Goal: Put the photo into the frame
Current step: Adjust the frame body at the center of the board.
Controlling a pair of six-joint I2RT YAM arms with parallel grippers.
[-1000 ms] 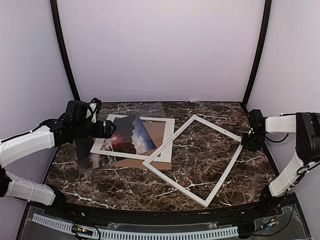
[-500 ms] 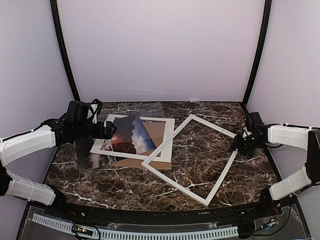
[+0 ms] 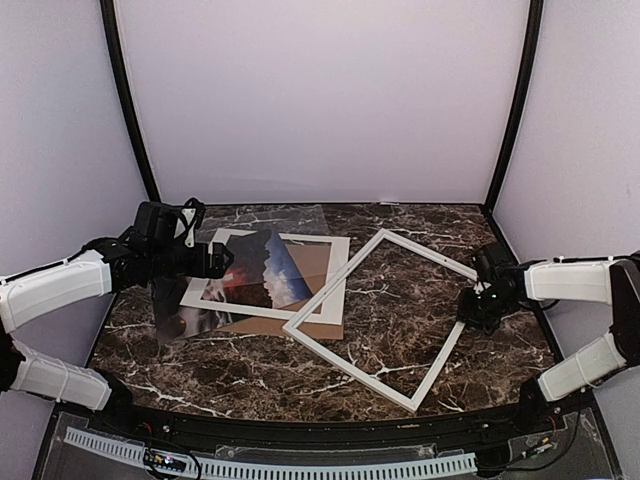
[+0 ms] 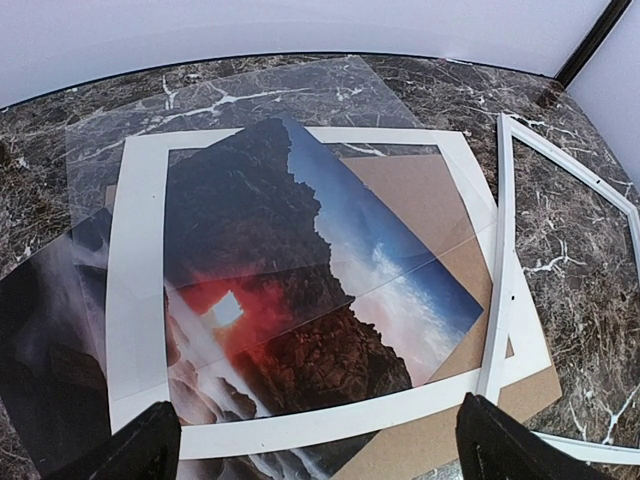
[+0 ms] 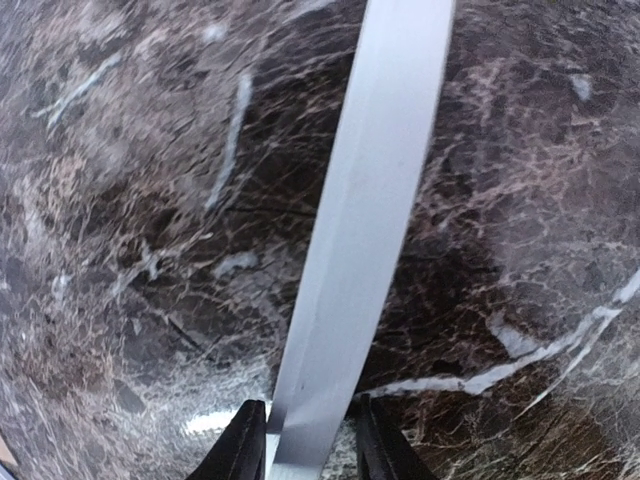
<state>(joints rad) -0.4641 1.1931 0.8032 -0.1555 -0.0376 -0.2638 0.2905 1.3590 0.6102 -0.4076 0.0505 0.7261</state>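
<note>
The right gripper (image 5: 308, 440) is closing astride a rail of the frame (image 5: 367, 200), near the right edge of the surface (image 3: 400, 330). The left gripper (image 4: 320, 450) hangs wide open over the photo (image 4: 300, 300), which lies near the left edge.

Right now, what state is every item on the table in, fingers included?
photo: flat, skewed across the mat board, not in the frame
frame: flat, empty, one corner overlapping the mat board
mat board: flat on the backing board
backing board: flat, mostly covered
clear sheet: flat, overlapping the pile
left fingers: wide open, empty
right fingers: astride the frame's rail, grip unclear
</note>
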